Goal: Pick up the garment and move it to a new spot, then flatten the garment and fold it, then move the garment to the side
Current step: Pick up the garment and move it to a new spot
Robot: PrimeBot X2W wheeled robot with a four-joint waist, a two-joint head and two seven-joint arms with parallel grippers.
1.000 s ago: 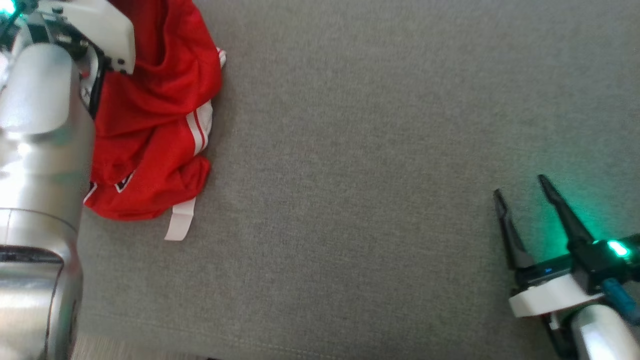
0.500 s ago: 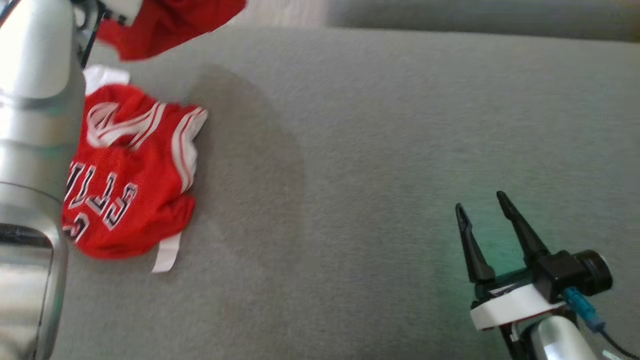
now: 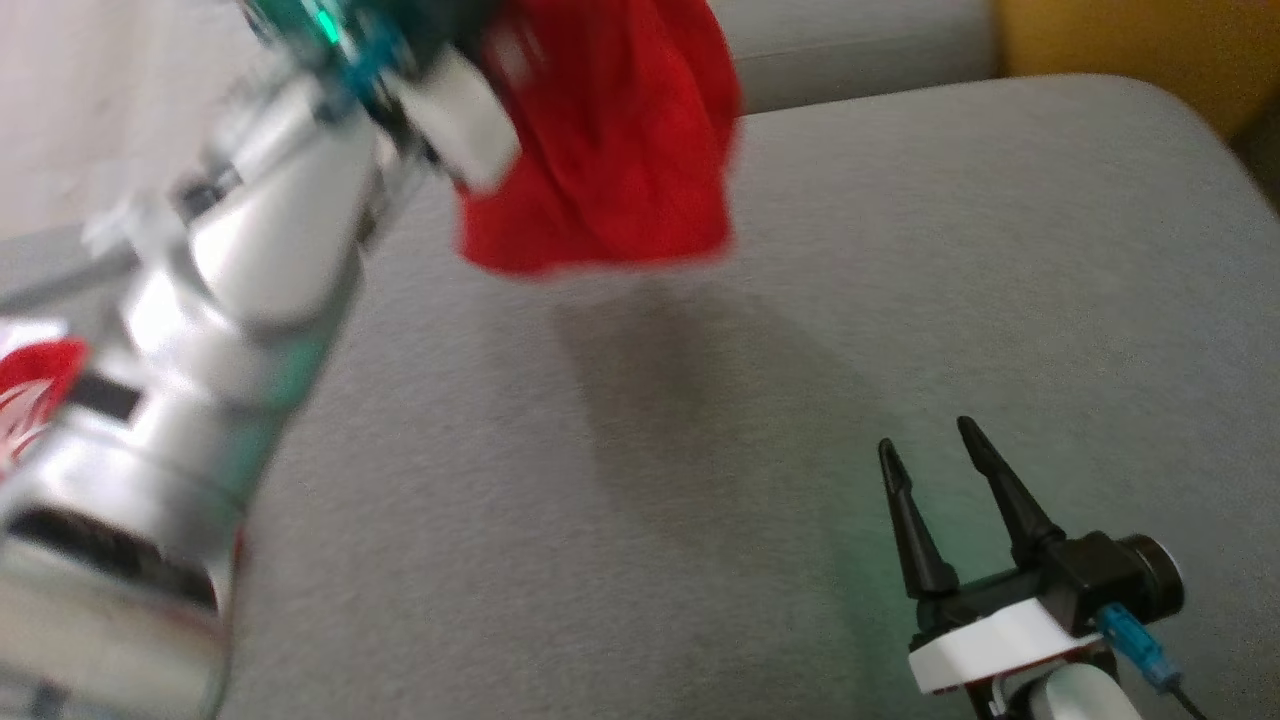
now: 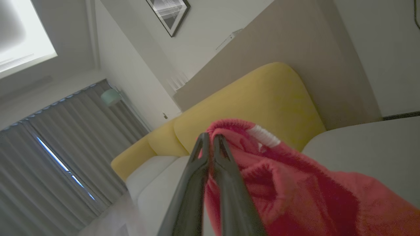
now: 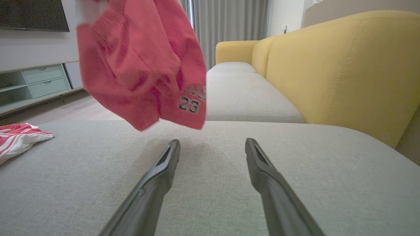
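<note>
Red sports garment (image 3: 610,150), "23" printed near one hem, hangs in the air clear of the grey seat cushion (image 3: 700,560), upper left-centre in head view and blurred there. Its shadow (image 3: 690,400) falls on the cushion below. Left gripper (image 4: 211,137) is clenched on the garment's bunched top edge, just beside a white ribbed trim (image 4: 263,136); cloth drapes down from the fingers. Right gripper (image 3: 925,440) is spread wide w/ nothing btwn its fingers, low over the cushion at lower right, well apart from the garment. Second red-and-white garment (image 5: 19,139) lies on the cushion to robot's left. Yellow backrest (image 5: 328,72) behind the seat.
</note>
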